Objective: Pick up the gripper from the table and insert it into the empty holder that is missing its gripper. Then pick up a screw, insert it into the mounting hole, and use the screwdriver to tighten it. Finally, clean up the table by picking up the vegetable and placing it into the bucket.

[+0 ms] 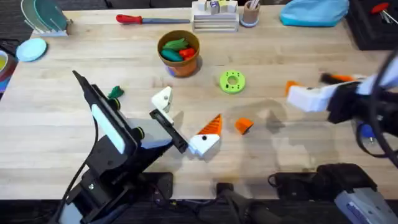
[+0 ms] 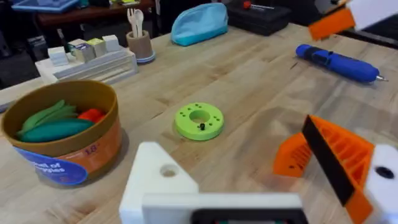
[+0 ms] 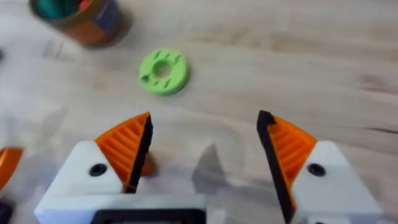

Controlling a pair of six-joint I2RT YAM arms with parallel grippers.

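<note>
Wooden tabletop (image 1: 286,149) carries the small loose orange plastic wedge (image 1: 244,126), at nine o'clock of the right end effector (image 3: 202,155), whose fingers are spread open and empty; the left end effector (image 1: 186,121), one white mount bare, also gapes.

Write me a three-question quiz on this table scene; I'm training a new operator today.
1. True or false: the dark green vegetable lies on the table, outside the bucket.
2. What lies nearest the loose orange gripper? A) the bucket B) the left arm's orange-tipped finger C) the vegetable
3. Fill in: the right gripper has its fingers ____.

Key: 1 true; 2 B; 3 open.
</note>
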